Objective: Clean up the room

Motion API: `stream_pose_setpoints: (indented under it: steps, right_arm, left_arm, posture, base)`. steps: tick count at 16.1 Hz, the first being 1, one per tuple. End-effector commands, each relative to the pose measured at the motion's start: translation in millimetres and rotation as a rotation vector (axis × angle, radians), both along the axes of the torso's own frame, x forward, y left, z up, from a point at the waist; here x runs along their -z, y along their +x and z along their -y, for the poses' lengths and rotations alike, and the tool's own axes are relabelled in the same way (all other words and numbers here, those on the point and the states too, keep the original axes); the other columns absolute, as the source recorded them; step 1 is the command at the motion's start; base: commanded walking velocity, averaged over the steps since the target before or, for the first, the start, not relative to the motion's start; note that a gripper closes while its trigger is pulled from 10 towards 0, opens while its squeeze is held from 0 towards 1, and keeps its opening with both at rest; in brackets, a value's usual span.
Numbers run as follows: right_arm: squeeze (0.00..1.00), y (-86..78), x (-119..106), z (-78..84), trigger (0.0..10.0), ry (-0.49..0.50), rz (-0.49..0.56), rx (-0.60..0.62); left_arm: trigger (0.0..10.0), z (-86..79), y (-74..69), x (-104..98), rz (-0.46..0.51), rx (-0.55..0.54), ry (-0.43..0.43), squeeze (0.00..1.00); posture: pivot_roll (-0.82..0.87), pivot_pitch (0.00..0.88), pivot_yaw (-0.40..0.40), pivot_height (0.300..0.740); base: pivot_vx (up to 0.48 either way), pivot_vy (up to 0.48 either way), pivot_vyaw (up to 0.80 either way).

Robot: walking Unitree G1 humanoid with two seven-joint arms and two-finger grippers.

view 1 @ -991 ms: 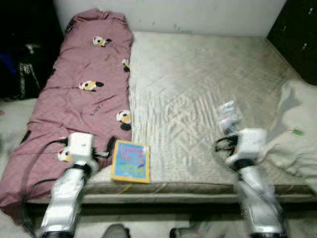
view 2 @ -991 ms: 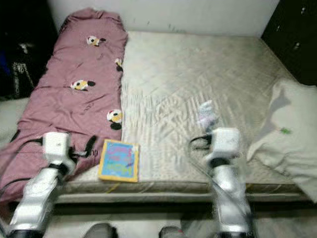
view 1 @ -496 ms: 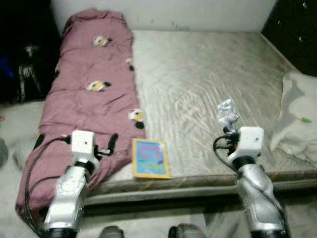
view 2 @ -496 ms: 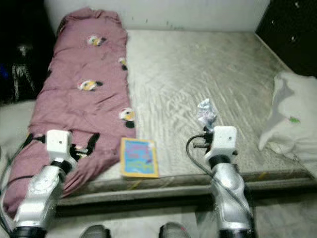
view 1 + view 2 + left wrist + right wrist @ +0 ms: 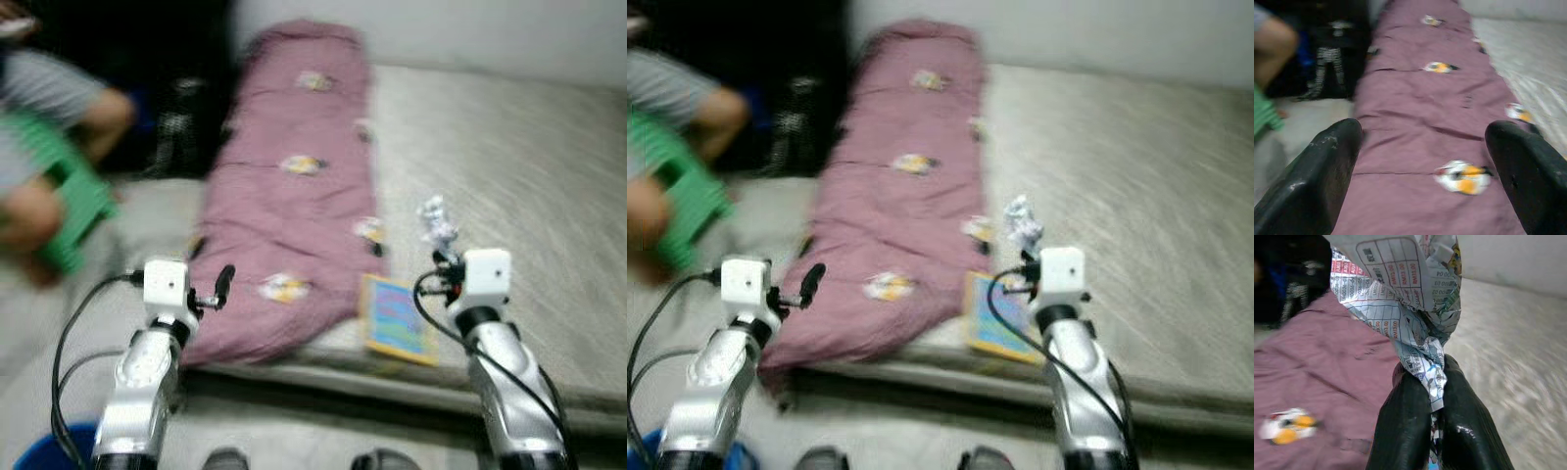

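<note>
Mattress (image 5: 549, 186) runs broad and pale ahead of both pincers, its edge just below the right one. Next in size, the long maroon quilt (image 5: 294, 196) with cartoon patches lies along the bed's left side, straight ahead of the left pincer (image 5: 223, 282), whose 2 black fingers stand wide apart with nothing between them. Off to that pincer's left a person on a green stool (image 5: 69, 206) sits blurred. A bright picture book (image 5: 397, 318) rests at the bed's edge, just left of the right arm. Smallest is the crumpled printed paper (image 5: 1405, 298): the right pincer (image 5: 1431, 396) has its 2 fingers pinched tight on the twisted end, the wad standing above the fingertips. I'd judge the litter is picked up and being carried off; next it needs a bin found, then the fingers loosened over it.
</note>
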State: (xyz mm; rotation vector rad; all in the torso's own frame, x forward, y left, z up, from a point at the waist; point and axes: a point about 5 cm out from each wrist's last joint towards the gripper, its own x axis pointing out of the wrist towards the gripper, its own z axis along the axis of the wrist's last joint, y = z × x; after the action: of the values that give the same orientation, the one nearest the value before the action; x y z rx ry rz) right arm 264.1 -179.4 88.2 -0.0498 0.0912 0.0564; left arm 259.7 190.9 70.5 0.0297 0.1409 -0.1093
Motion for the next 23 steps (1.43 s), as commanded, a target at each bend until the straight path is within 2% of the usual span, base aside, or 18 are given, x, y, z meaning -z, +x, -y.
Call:
stream_pose_setpoints:
  steps: [1,4,8,13,23]
  right_arm:
    - [0.0,1.2,-2.7,-5.1,10.0,-0.004,0.012,-0.02]
    - [0.0,1.5,-2.3,-6.7,10.0,-0.014,0.01,-0.04]
    - [0.0,1.5,-2.1,-8.8,10.0,-0.026,0.013,-0.058]
    - [0.0,0.9,-0.8,-8.3,10.0,-0.03,0.009,-0.062]
    - [0.0,2.1,-1.4,-12.1,10.0,-0.031,0.019,-0.072]
  left_arm:
    - [10.0,-3.2,-2.4,1.1,-0.002,-0.009,0.01,0.0]
    - [10.0,-1.9,-2.5,0.3,0.007,-0.003,0.021,0.0]
    - [10.0,-2.3,-3.4,1.1,0.007,-0.019,0.013,0.0]
    - [10.0,-1.4,-4.1,1.9,0.005,-0.016,0.011,0.0]
    - [10.0,-2.7,-4.1,0.9,0.006,-0.017,0.017,0.0]
  posture:
    - [-0.05,0.068,-0.049,0.74]
    - [-0.05,0.07,-0.052,0.74]
    - [-0.04,0.066,-0.057,0.74]
    - [-0.04,0.065,-0.062,0.74]
    - [-0.05,0.067,-0.053,0.74]
  base:
    - [0.0,0.0,0.77]
    - [0.0,0.0,0.75]
    - [0.0,0.0,0.0]
    - [0.0,0.0,0.51]
    - [0.0,0.0,0.8]
